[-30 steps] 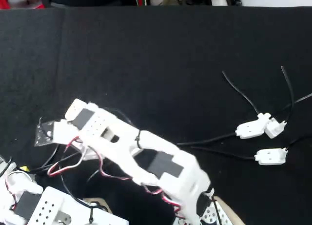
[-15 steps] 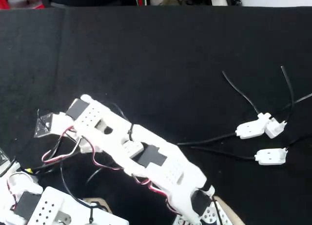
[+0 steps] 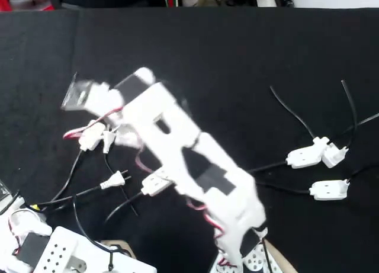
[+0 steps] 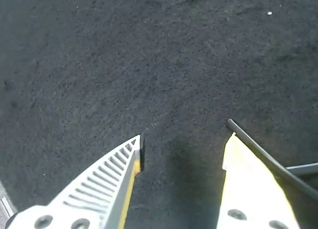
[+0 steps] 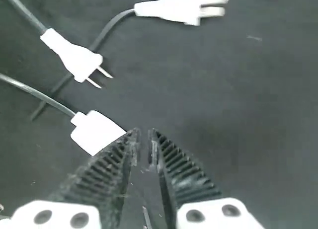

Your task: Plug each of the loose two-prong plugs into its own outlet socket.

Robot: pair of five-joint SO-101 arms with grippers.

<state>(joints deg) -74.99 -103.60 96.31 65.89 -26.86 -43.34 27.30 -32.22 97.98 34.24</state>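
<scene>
Two loose white two-prong plugs on black cables lie under my right gripper (image 5: 144, 137): one with white prongs (image 5: 181, 5) and one with metal prongs (image 5: 74, 55); a flat outlet socket lies right beside a finger. That gripper is shut with nothing in it. From above, my right gripper (image 3: 74, 95) hangs blurred at the table's left, behind the two plugs (image 3: 115, 179) (image 3: 155, 183). Three white outlet sockets (image 3: 305, 156) (image 3: 333, 154) (image 3: 328, 190) lie at the right. My left gripper (image 4: 185, 139) stands open over bare cloth, with a black cable (image 4: 258, 152) by one finger.
The black cloth (image 3: 195, 60) covers the whole table. Black cables (image 3: 290, 110) trail from the sockets towards the back right. My right arm (image 3: 195, 166) stretches diagonally across the front middle. The left arm's base (image 3: 53, 249) sits at the front left corner.
My right arm has swung up and towards the back, carrying its gripper away from the front left. The plugs it covered now show on the cloth. The sockets have not moved.
</scene>
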